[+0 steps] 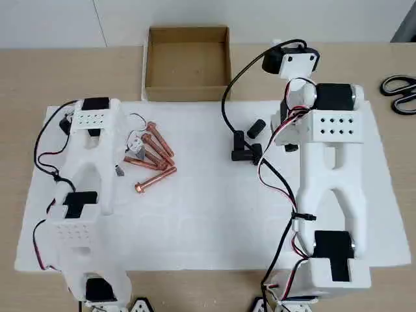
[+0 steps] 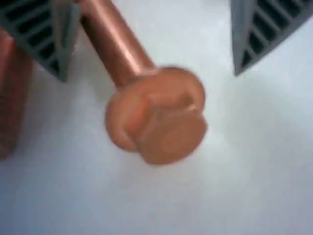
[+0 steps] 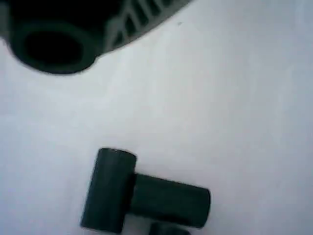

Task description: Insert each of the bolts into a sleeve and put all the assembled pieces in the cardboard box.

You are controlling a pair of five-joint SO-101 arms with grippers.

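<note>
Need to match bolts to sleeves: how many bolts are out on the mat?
5, as best I can count: four bolts fanned together beside the open left gripper, which straddles one; a fifth bolt lies right by them. The gripper may hide more.

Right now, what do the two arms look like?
Left arm and right arm: white shells, black motors, blocks with rows of small holes. Black cables and thin red-and-white wires trail along them. The left arm's jaws are grey and ribbed.
</note>
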